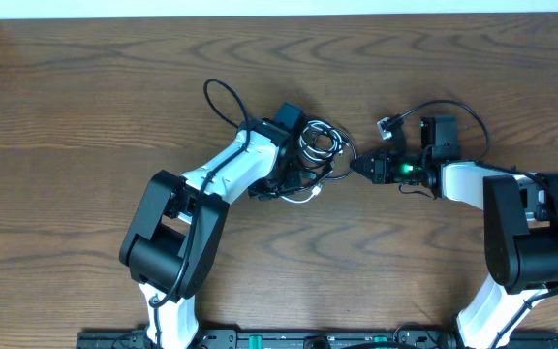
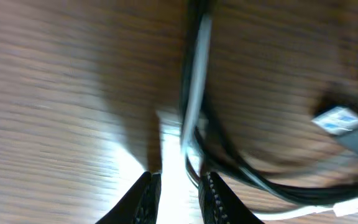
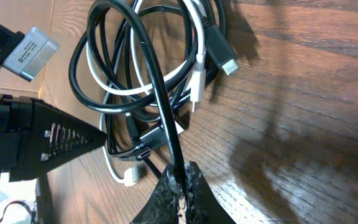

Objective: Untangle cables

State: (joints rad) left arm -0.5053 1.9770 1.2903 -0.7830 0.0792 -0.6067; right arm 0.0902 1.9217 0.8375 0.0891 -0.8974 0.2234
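right gripper (image 3: 180,182): jaws fully closed, pinching one black cable (image 3: 160,93) where it drops out of the bundle. left gripper (image 2: 179,182): jaws a narrow gap apart, bright table showing between them; a black cable (image 2: 194,93) runs down into that gap close to the right-hand finger, and no pinch on it can be confirmed. the cables (image 1: 320,145) lie as one loose coil of black and white loops on the wooden table (image 1: 85,116), near its middle, between the two grippers and just beside the left wrist. in the right wrist view a white plug (image 3: 197,84) and a black plug (image 3: 219,50) with a metal tip rest on the coil's near edge. the left wrist view is badly blurred; a pale plug end (image 2: 337,119) at its right cannot be identified further. from overhead the left arm covers part of the coil, and the strand crossings cannot be traced.
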